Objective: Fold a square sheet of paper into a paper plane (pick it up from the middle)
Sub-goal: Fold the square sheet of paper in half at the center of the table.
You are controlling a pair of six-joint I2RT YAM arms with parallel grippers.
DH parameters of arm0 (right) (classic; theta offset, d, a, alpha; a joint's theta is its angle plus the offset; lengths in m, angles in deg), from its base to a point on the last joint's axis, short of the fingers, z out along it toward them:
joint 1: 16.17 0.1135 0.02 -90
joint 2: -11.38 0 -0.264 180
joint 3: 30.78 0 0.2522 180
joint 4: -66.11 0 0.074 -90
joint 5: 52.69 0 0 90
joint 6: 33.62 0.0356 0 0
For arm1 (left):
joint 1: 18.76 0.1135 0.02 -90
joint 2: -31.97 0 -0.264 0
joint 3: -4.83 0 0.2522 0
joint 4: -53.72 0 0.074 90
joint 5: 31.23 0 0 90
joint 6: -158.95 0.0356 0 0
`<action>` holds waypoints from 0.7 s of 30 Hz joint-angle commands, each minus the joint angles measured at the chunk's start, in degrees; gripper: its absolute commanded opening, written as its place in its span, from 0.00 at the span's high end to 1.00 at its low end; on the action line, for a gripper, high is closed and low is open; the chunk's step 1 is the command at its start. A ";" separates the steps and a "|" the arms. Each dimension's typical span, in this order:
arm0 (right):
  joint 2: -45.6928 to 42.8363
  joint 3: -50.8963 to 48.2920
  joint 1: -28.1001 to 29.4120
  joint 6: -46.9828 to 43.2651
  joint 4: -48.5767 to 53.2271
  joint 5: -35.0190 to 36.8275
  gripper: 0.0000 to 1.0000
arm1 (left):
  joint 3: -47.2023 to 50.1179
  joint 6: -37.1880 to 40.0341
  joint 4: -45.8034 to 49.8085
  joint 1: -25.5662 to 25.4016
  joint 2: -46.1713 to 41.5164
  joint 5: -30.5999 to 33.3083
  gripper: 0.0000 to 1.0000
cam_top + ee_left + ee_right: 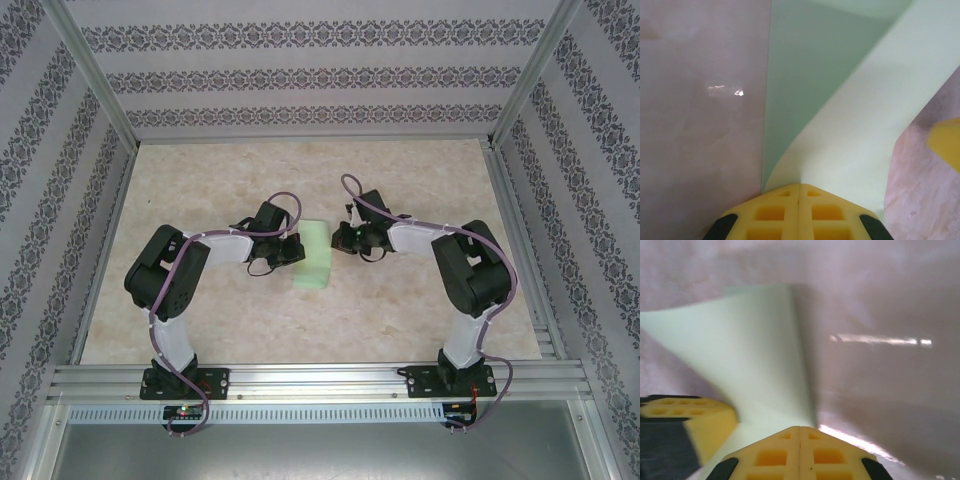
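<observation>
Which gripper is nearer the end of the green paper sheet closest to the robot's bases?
Left. The left gripper meets the sheet of paper at its left edge, about mid-length; the right gripper sits at its right edge, closer to the far end.

Left tool (290, 250) and right tool (340, 238) clamped, tips facing.

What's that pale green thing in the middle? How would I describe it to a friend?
Find the beige marbled table inside the patterned walls, then look at its middle. Held there by the left gripper and right gripper is the sheet of paper: the one pale green thing on the table, thin, plain and partly curled.
</observation>
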 commanded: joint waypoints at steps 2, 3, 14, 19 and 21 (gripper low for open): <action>1.42 5.28 2.55 -0.97 -1.28 -0.43 1.00 | 2.70 0.74 11.48 -0.59 5.60 7.56 0.98; 2.77 5.87 2.65 -0.71 -1.67 -0.89 1.00 | 2.75 0.67 11.56 -0.65 5.64 7.56 0.98; 9.98 8.79 1.28 -0.68 -1.86 -1.58 1.00 | 2.46 0.72 12.17 -0.82 6.16 7.78 0.99; 11.17 8.11 -1.13 -0.24 -1.77 0.15 1.00 | 3.03 0.70 12.09 -0.98 6.18 8.07 0.98; 11.39 7.73 -2.56 0.34 -2.24 1.04 1.00 | 3.46 0.54 11.83 -1.00 6.12 8.15 0.99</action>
